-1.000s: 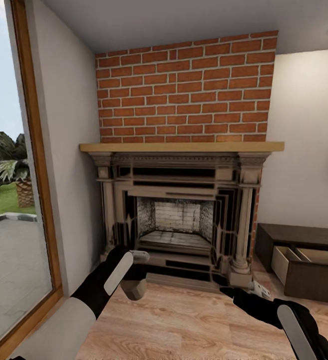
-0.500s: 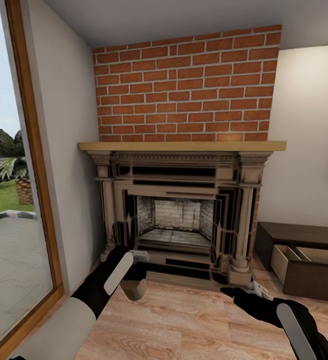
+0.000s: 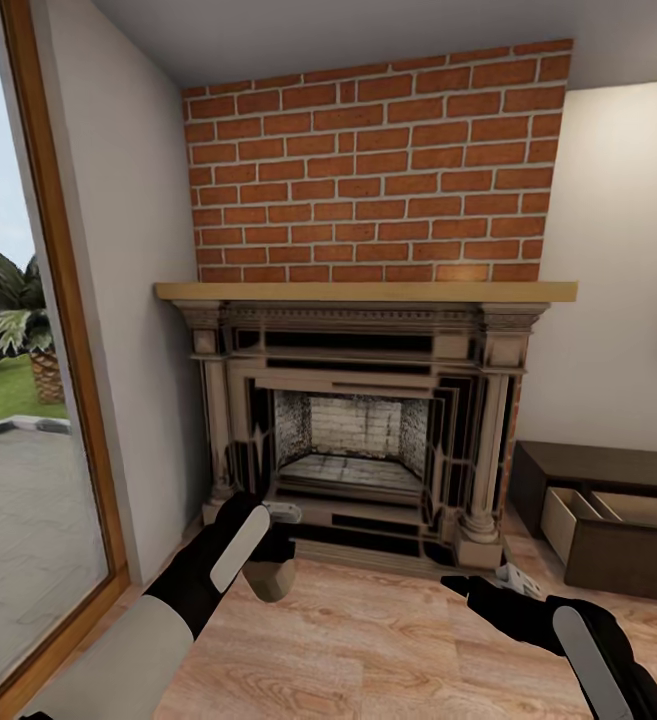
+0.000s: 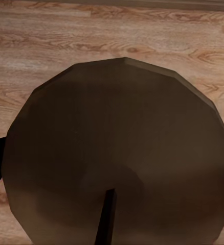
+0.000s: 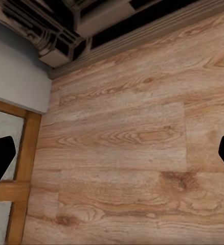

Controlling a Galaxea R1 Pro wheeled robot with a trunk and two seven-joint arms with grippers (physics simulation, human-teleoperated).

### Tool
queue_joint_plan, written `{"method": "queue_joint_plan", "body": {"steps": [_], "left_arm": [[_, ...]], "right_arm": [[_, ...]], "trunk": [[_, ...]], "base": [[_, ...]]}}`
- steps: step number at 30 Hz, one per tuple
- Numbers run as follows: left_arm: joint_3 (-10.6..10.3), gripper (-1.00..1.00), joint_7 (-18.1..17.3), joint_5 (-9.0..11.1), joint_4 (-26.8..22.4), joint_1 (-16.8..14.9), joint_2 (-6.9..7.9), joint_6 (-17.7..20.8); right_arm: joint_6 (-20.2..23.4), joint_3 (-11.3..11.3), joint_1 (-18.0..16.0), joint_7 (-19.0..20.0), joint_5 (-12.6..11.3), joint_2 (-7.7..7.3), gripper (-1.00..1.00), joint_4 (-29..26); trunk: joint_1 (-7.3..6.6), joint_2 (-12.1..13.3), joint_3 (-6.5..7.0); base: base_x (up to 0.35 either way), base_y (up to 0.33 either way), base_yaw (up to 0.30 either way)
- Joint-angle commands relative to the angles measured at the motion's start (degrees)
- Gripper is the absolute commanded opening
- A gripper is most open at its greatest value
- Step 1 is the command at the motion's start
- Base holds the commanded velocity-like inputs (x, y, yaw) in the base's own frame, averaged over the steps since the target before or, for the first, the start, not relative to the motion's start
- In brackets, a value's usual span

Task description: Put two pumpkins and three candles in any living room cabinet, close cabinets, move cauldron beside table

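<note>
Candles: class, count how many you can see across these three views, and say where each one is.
1. A single beige candle is held in the left gripper above the wood floor, in front of the fireplace. Others may lie outside the views.

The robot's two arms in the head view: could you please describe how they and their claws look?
Both arms are glossy black near the wrist, each bearing a long pale grey rounded strip. The left arm widens into a light grey-white sleeve lower down. The left claw and right claw show small light grey metallic fittings. No cables are visible.
</note>
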Motion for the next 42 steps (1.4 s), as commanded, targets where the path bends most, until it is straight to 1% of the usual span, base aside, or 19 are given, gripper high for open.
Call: {"method": "queue_joint_plan", "body": {"steps": [1, 27, 35, 42], "left_arm": [[-0.12, -1.00, 0.60, 0.57, -0.01, -0.05, 0.01, 0.10], [-0.25, -1.00, 0.60, 0.57, 0.05, -0.05, -0.02, 0.10], [-0.96, -1.00, 0.60, 0.57, 0.05, -0.05, -0.01, 0.10], [-1.04, -1.00, 0.60, 0.57, 0.05, -0.05, 0.00, 0.10]], "right_arm": [[0.29, -0.09, -0.05, 0.26, 0.20, 0.01, 1.00, 0.02], [0.29, -0.09, -0.05, 0.26, 0.21, 0.05, 1.00, 0.10], [0.31, -0.07, -0.02, 0.42, 0.09, 0.01, 1.00, 0.10], [0.10, 0.09, 0.03, 0.91, 0.24, 0.06, 1.00, 0.04]], "trunk": [[-0.23, 0.37, 0.01], [-5.94, 10.80, 2.24], [-7.70, 14.01, 2.93], [-9.23, 16.82, 3.93]], "base": [[0.000, 0.000, 0.000], [0.000, 0.000, 0.000], [0.000, 0.000, 0.000], [0.000, 0.000, 0.000]]}}
